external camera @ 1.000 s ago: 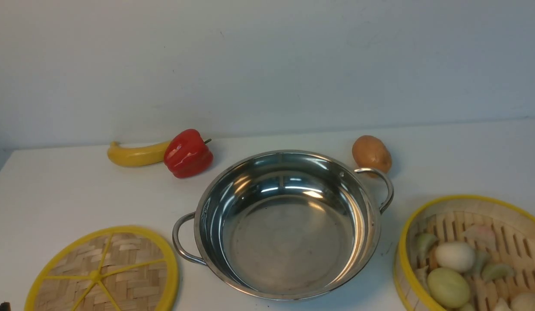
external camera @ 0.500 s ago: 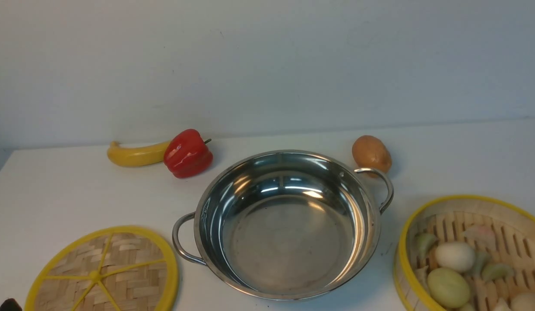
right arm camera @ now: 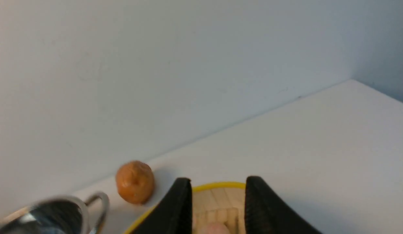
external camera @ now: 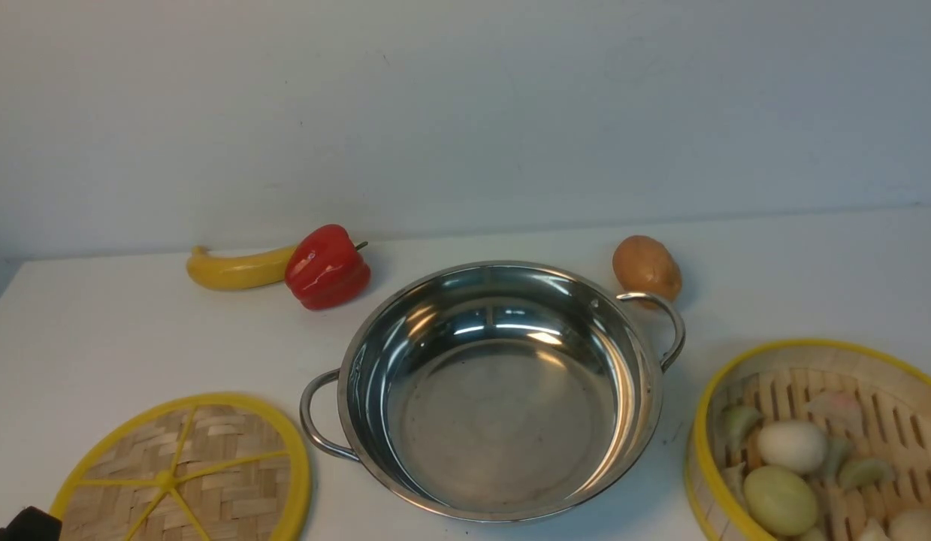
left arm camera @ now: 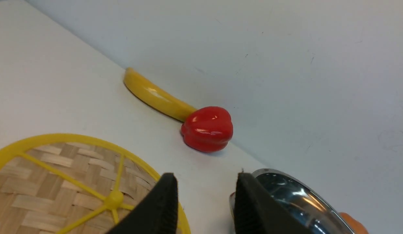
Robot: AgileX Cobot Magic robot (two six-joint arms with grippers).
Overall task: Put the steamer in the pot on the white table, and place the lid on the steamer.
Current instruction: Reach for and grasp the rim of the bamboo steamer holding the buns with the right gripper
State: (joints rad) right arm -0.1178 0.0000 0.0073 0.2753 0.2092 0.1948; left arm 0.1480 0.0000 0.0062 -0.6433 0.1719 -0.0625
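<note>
The pot [external camera: 503, 391] stands empty in the middle of the white table [external camera: 97, 330]. On the table at the front left lies the lid [external camera: 179, 473], flat. The steamer [external camera: 818, 443], with pale green and white buns in it, sits at the front right, cut off by the frame edge. A black part of my left gripper [external camera: 29, 526] shows at the front left corner, beside the lid. In the left wrist view my left gripper [left arm camera: 206, 182] is part open and empty, between the lid [left arm camera: 58, 182] and the pot [left arm camera: 295, 201]. My right gripper [right arm camera: 217, 183] is part open, short of the steamer [right arm camera: 217, 198], holding nothing.
A yellow banana [external camera: 236, 269] and a red pepper [external camera: 327, 267] lie by the back wall at the left. A brown potato [external camera: 647, 267] sits behind the pot's right handle [external camera: 664, 327]. The table's left edge runs near the lid.
The black tip of my left gripper has come further into the front view's bottom left corner. Pot, lid and steamer have not moved.
</note>
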